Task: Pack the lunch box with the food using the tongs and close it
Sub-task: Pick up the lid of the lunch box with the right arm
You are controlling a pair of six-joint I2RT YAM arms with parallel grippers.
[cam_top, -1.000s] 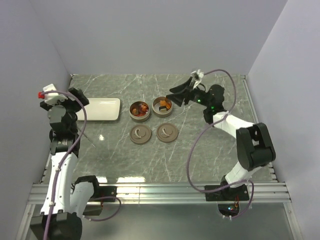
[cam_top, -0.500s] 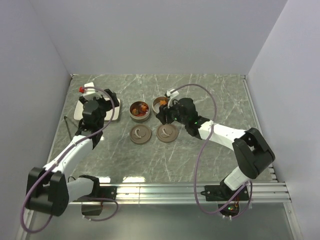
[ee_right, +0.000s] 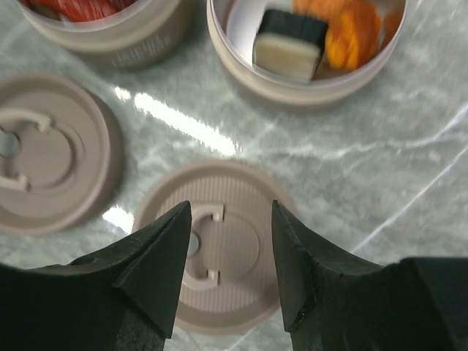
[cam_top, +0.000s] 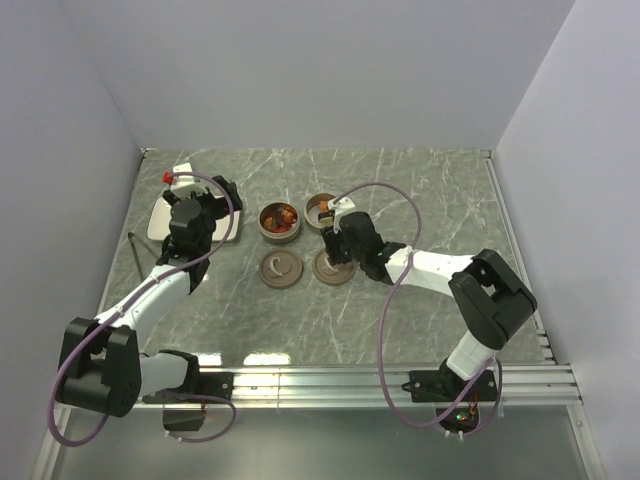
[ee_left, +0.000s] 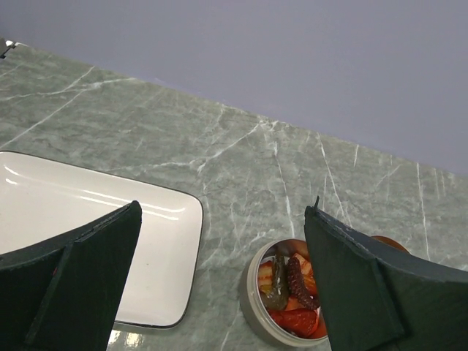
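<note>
Food (ee_left: 292, 296) sits on marble table (cam_top: 420, 300), right of white plate (ee_left: 88, 212). L gripper (ee_left: 223, 212) over plate's right end, jaws wide, empty. Left tin (ee_left: 251, 311) just right of plate, right tin (ee_right: 292, 86) beyond, both open. Left lid (cam_top: 280, 268), right lid (ee_right: 234, 292) also right of plate, one row nearer arms. R gripper (ee_right: 230, 212) over right lid, jaws half apart, empty. Red-brown pcs in left tin; orange + white pc (ee_right: 285, 58) in right.

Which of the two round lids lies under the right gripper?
The right-hand lid, beside the tin holding orange pieces: the right gripper hangs over it, fingers apart. The other lid lies to its left.
</note>
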